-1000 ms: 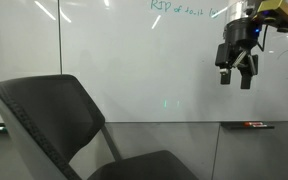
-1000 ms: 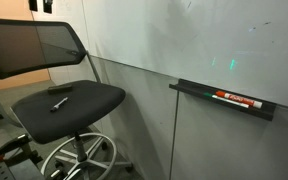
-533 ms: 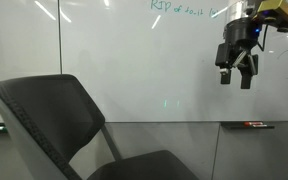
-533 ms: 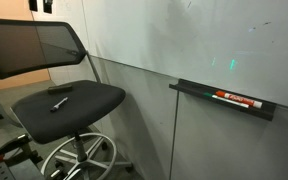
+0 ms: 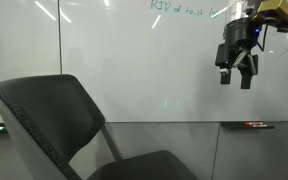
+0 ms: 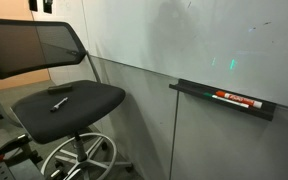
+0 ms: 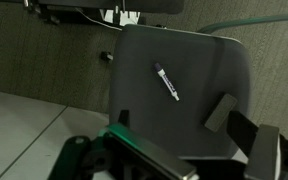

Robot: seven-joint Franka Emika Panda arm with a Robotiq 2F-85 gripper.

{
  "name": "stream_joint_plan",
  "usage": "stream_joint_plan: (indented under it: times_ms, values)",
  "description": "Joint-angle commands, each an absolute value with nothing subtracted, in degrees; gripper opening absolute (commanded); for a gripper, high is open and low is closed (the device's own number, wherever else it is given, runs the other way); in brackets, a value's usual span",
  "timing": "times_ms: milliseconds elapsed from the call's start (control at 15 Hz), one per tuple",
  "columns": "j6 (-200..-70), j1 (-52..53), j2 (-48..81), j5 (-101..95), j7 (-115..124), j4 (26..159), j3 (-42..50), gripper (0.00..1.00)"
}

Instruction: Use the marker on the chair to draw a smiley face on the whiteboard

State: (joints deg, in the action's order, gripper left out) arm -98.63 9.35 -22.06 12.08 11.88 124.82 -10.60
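Note:
The marker [image 6: 59, 103] is a slim pale stick with a dark cap. It lies on the dark padded seat of the chair [image 6: 89, 97]. In the wrist view the marker [image 7: 166, 82] lies diagonally on the chair [image 7: 199, 55], far below my gripper [image 7: 174, 116]. In an exterior view my gripper [image 5: 235, 68] hangs high at the right, in front of the whiteboard [image 5: 134, 60], well away from the chair [image 5: 49, 115]. Its fingers are spread open with nothing between them. The smiley face is out of view.
Green handwriting [image 5: 184, 7] runs along the board's top edge. A red-and-white marker [image 6: 239, 99] rests on the tray [image 6: 189, 88] under the board. The chair's ring base [image 6: 79, 160] stands on the floor.

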Motion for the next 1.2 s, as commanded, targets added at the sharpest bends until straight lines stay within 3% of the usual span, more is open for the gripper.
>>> stream_joint_plan:
  times_ms: [0,1133]
  values:
    - [-98.5,9.1,-22.0,12.1,11.8,124.7,-10.8,1.00]
    - [-107.5,10.9,-17.0,12.9,7.4,127.4,-11.9,1.00]
